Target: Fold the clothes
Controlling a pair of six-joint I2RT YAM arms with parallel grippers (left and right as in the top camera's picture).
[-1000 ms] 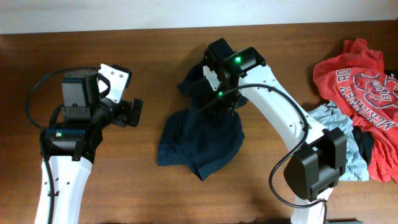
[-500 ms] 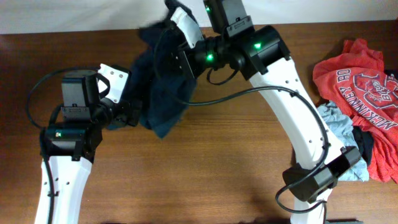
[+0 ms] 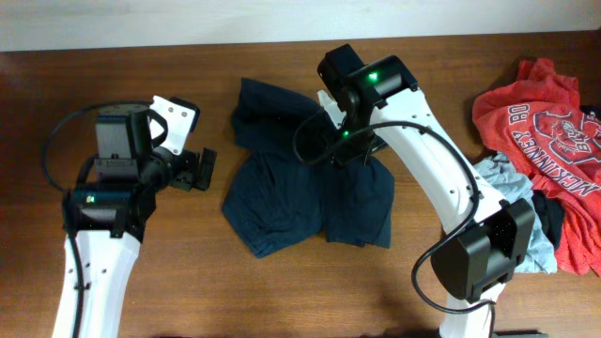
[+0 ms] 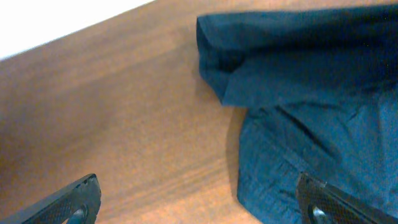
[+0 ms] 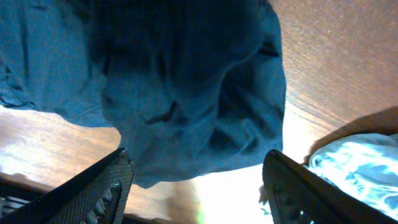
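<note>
The dark navy garment [image 3: 300, 188] lies spread and wrinkled on the wooden table, with a folded-over part at its far left [image 3: 258, 113]. My right gripper [image 3: 340, 143] hovers over the garment's upper right part. In the right wrist view it [image 5: 199, 193] is open and empty, with the navy fabric [image 5: 180, 81] just beyond its fingers. My left gripper [image 3: 202, 171] is open and empty, just left of the garment's left edge. In the left wrist view it [image 4: 199, 205] stands open over bare wood, with the navy fabric [image 4: 311, 106] reaching its right finger.
A red T-shirt with white lettering [image 3: 540, 122] and a pale blue-grey garment [image 3: 512, 192] are piled at the table's right edge; the pale one also shows in the right wrist view [image 5: 354, 168]. The table's far edge [image 3: 141, 47] meets a white wall.
Half a second ago my right gripper held the garment lifted toward the far left. Now the garment lies spread flat on the table and the right gripper is open. The left arm has not moved.
</note>
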